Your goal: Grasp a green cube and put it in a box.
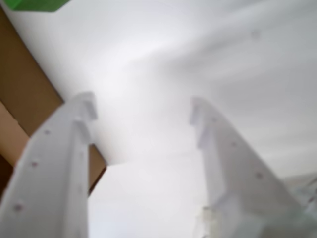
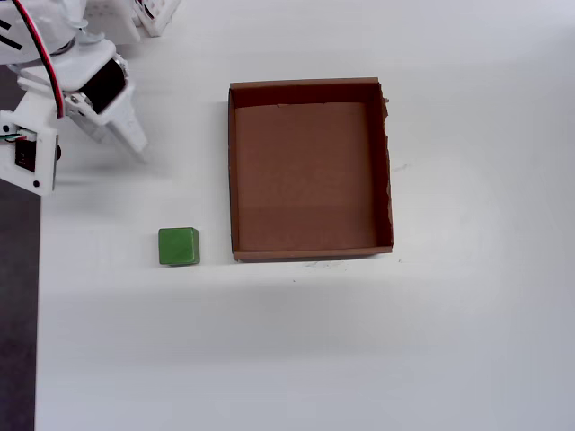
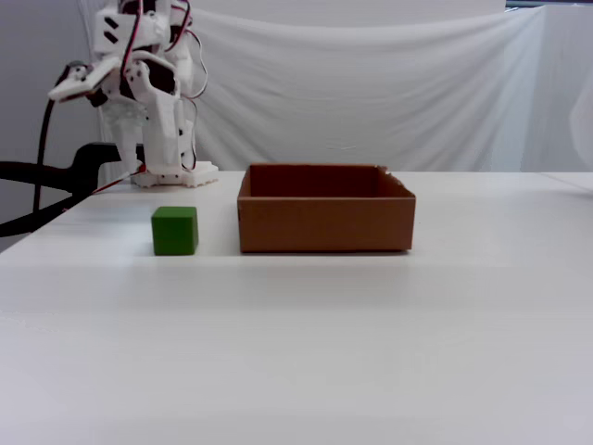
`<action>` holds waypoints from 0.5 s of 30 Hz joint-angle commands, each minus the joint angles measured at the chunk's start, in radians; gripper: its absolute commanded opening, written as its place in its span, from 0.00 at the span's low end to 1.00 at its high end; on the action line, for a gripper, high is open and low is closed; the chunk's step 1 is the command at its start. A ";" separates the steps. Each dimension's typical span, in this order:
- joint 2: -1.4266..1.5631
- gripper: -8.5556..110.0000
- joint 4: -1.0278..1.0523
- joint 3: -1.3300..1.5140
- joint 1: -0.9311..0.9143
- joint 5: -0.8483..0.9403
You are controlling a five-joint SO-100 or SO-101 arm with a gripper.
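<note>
Right, a white tabletop (image 2: 449, 359), white cloth backdrop (image 3: 371, 83) behind. White two-finger gripper (image 1: 143, 111) hangs spread and empty; small matte green cube (image 2: 178, 246) sits just left of the brown cardboard box (image 2: 232, 171) in the overhead view.

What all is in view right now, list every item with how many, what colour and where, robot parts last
green cube: one, bright green, on the white table, just left of the box's near-left corner in the overhead view, apart from it
box: one, brown cardboard, mid-table, empty
table: one, white, bearing everything
backdrop cloth: one, white, behind the table in the fixed view
arm: one, white with red and black wires, at the table's far left in the fixed view
pincer: one, white, open, holding nothing, above bare table
</note>
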State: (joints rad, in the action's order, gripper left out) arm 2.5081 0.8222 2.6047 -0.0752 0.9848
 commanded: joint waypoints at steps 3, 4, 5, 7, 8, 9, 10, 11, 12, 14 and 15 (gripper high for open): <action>-0.189 0.26 -0.018 -0.166 0.015 0.137; -0.230 0.26 -0.012 -0.196 0.015 0.152; -0.273 0.26 -0.005 -0.232 0.017 0.158; -0.353 0.26 0.017 -0.304 0.020 0.169; -0.387 0.27 0.031 -0.341 0.025 0.169; -0.417 0.27 0.040 -0.374 0.028 0.169; -0.443 0.27 0.046 -0.405 0.032 0.170; -0.466 0.27 0.049 -0.431 0.037 0.170; -0.486 0.27 0.049 -0.456 0.041 0.170; -0.528 0.28 0.054 -0.502 0.048 0.172; -0.549 0.29 0.060 -0.525 0.051 0.175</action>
State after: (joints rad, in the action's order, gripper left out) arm 1.9712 0.8698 2.1660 -0.0383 1.1397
